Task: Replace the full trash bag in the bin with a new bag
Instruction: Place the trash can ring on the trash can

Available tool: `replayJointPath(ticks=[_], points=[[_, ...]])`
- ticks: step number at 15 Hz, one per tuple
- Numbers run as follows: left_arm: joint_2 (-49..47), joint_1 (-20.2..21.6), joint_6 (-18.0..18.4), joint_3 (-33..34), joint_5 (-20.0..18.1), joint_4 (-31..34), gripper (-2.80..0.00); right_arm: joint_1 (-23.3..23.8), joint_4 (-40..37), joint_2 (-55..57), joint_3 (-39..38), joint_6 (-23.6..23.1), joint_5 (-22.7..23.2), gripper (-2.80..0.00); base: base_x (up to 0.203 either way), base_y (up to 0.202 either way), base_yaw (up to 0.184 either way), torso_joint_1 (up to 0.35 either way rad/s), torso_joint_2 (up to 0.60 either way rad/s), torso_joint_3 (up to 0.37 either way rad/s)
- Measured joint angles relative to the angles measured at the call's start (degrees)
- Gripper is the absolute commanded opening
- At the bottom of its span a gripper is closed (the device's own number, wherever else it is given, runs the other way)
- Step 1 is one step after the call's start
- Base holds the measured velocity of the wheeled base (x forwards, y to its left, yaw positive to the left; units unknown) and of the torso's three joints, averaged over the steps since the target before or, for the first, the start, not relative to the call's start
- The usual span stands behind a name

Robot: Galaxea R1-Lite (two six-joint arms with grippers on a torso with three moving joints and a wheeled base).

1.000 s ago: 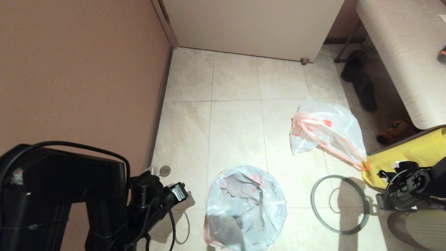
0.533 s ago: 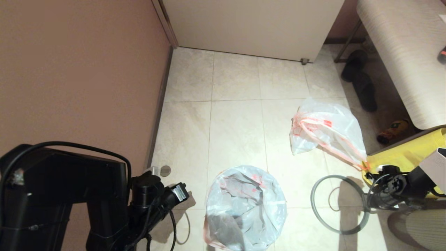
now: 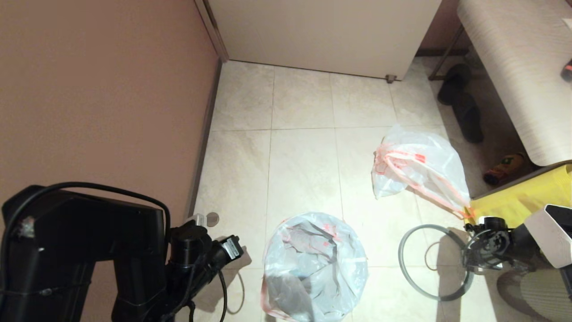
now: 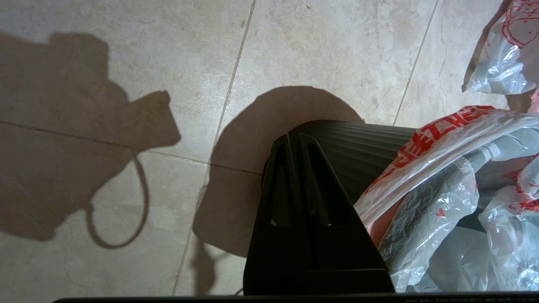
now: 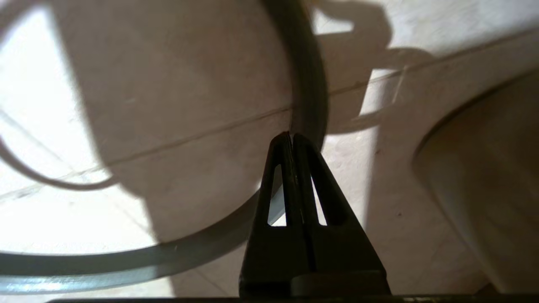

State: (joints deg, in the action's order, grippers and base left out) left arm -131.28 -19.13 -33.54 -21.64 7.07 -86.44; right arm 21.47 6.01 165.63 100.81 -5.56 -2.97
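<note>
tiled floor (image 3: 304, 170) bears grey hoop (image 3: 435, 261) under right gripper (image 5: 292, 136).

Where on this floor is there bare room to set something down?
The tiles between the pink wall, the white cabinet and the bin are bare. It is crowded on the right: full trash bag, grey hoop, yellow bag, shoes.

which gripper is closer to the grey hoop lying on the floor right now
Right. The right gripper, jaws shut, hangs just over the grey hoop at its right side. The left gripper is beyond the bin, by its left side.
</note>
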Motion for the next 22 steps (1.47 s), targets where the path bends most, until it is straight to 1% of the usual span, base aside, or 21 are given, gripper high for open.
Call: replayJointPath(ticks=[2, 3, 5, 8, 14, 15, 19, 22], points=[[-0.04, 0.00, 0.13, 0.00, 0.00, 0.00, -2.80, 0.58, 0.00, 0.93, 1.59, -0.24, 0.00, -2.80, 0.000, 0.000, 0.000, 0.000, 0.00, 0.000], [-0.06, 0.00, 0.24, -0.02, 0.00, 0.00, -2.80, 0.61, 0.21, 0.99, 1.60, -0.28, -0.02, 0.00, 0.000, 0.000, 0.000, 0.000, 0.00, 0.000], [-0.09, 0.02, 0.27, -0.02, 0.00, 0.00, -2.80, 0.82, 2.32, 0.64, 0.71, -1.18, 0.00, 0.00, 0.000, 0.000, 0.000, 0.000, 0.00, 0.000], [-0.11, 0.13, 0.30, 0.06, 0.00, 0.01, -2.80, 1.40, 2.69, 0.49, 0.24, -1.61, 0.02, 0.00, 0.000, 0.000, 0.000, 0.000, 0.00, 0.000], [-0.22, 0.11, 0.77, 0.12, 0.09, 0.00, -2.80, 2.02, 2.83, 4.26, 2.78, -2.56, 0.04, 0.00, 0.000, 0.000, 0.000, 0.000, 0.00, 0.000], [-0.23, 0.06, 0.79, 0.17, 0.09, 0.00, -2.80, 2.47, 2.67, 5.22, 3.17, -2.60, 0.18, -2.80, 0.000, 0.000, 0.000, 0.000, 0.00, 0.000], [-0.34, 0.09, 0.88, 0.20, 0.29, 0.00, -2.80, 3.00, 2.16, 7.79, 3.41, -3.11, 1.76, -2.80, 0.000, 0.000, 0.000, 0.000, 0.00, 0.000], [-0.37, 0.09, 0.87, 0.11, 0.28, 0.00, -2.80, 3.28, -0.76, 7.86, 3.08, -2.96, 1.80, -2.80, 0.000, 0.000, 0.000, 0.000, 0.00, 0.000]])
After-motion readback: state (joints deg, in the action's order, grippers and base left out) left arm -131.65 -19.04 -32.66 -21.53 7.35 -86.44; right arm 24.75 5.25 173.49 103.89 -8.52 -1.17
